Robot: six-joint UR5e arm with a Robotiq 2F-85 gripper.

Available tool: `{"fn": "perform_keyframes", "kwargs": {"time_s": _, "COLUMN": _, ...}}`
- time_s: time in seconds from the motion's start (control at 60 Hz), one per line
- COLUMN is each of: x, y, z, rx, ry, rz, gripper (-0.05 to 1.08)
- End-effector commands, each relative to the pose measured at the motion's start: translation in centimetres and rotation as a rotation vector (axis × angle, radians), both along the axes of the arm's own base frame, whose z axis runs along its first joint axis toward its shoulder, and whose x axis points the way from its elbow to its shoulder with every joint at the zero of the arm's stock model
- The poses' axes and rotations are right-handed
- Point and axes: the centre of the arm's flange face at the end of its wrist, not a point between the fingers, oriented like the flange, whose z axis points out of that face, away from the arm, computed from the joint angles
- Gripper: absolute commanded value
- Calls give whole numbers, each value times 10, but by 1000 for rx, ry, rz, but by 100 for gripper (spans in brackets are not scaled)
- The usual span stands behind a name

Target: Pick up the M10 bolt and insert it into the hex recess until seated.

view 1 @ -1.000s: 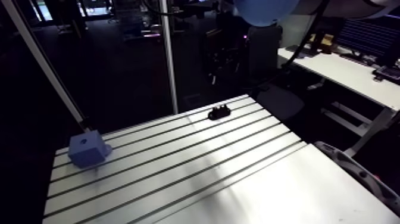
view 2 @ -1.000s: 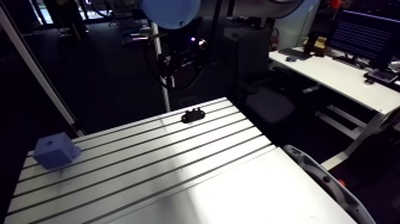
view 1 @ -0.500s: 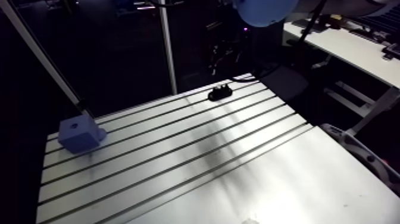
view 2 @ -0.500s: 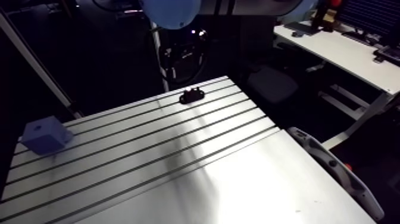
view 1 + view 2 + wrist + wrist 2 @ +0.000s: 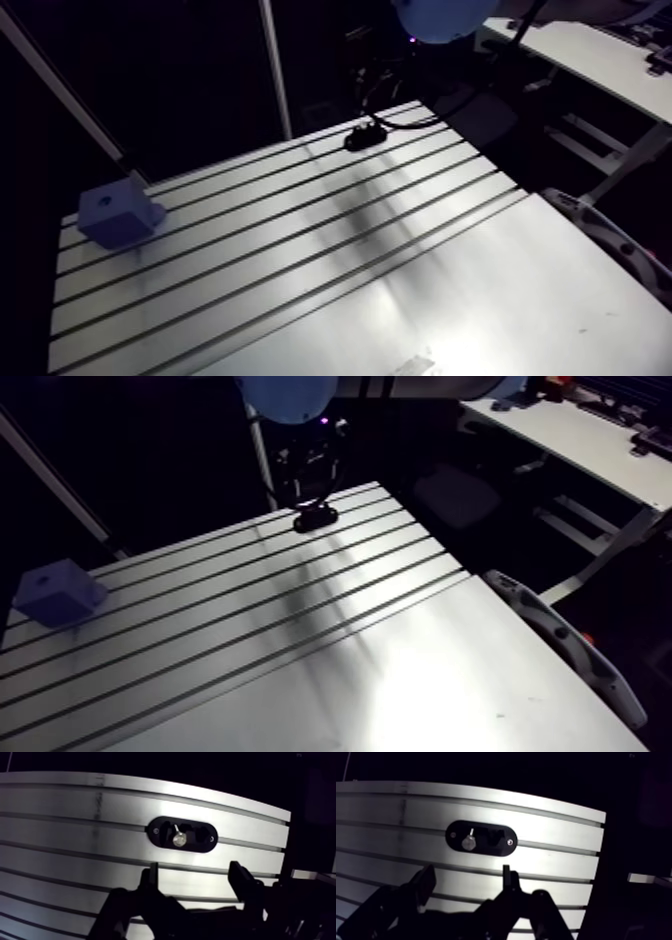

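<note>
A short silver bolt stands head-up in a black oval holder near the table's far edge. In the wrist view my gripper is open with nothing between its fingers. It hovers above the table, and the holder lies just ahead of the fingertips. In the arm view the same holder sits at the back of the table under my dark wrist. A blue block with a small hole in its top face stands at the table's far left corner.
The slotted aluminium table runs from the holder toward the camera, with its far edge right behind the holder. A grey curved part lies along the table's right side.
The arm view has shifted because the camera moved with the arm. The holder and the blue block have kept their places on the table. My wrist now hangs closer over the holder.
</note>
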Motion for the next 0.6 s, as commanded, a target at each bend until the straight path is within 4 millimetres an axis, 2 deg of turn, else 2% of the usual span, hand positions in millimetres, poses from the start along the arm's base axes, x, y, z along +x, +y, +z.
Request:
{"fn": "perform_keyframes", "kwargs": {"time_s": 0.017, "x": -5, "y": 4, "z": -8, "rx": -3, "ry": -1, "rz": -3, "gripper": 42}}
{"fn": "perform_keyframes", "kwargs": {"time_s": 0.6, "x": -15, "y": 7, "z": -25, "rx": -15, "ry": -20, "rz": 2, "gripper": 44}}
